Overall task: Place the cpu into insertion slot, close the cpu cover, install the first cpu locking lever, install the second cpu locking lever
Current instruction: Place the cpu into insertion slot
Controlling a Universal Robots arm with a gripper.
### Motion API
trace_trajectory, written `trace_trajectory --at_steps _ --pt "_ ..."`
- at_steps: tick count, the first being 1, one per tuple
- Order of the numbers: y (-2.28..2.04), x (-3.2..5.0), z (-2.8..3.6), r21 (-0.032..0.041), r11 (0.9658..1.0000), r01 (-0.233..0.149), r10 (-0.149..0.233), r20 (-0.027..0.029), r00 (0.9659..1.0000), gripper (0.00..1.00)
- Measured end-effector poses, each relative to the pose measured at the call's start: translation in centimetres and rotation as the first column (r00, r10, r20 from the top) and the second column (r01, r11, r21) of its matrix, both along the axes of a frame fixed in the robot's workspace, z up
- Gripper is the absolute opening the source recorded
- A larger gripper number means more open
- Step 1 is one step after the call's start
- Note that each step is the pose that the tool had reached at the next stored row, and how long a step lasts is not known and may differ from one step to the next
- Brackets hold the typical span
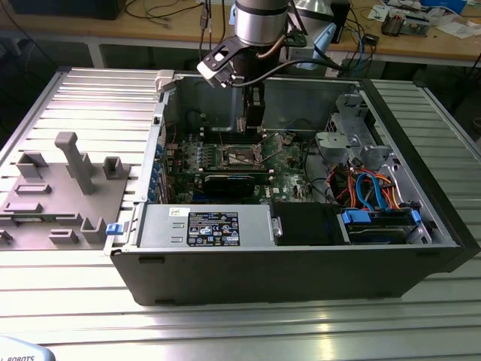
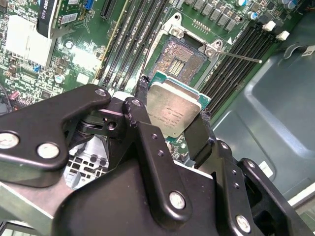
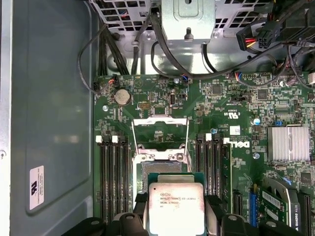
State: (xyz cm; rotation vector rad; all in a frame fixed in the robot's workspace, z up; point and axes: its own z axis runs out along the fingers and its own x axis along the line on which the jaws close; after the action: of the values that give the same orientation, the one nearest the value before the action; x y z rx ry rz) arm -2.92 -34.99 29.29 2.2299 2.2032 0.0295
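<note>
Two black fingers [image 2: 147,132] of the gripper [image 2: 173,104] clamp the one cpu [image 3: 176,209] by opposite edges, holding it above the single insertion slot [image 2: 179,61], not seated. One cpu cover [image 3: 160,119] lies swung open beside the slot. In the exterior view, the arm [image 1: 259,22] reaches straight down into the open computer case [image 1: 301,263].

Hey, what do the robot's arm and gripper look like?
The arm is silver-grey and round, with a pale blue cap; black cables loop off it. The gripper is matte black: flat linkage bars joined by silver screws, ending in two narrow fingers.
</note>
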Motion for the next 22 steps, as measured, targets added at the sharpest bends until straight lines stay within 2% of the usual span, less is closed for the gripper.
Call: trace_trajectory --at_steps 3,5,22 --pt "0.0 0.0 -0.05 -0.0001 1.0 0.0 0.0 0.0 1.0 0.54" --pt "0.0 0.0 -0.32 0.0 1.0 0.0 0.0 0.0 1.0 0.54" --pt "0.0 0.0 -0.83 0.0 1.0 0.0 0.0 0.0 1.0 0.54"
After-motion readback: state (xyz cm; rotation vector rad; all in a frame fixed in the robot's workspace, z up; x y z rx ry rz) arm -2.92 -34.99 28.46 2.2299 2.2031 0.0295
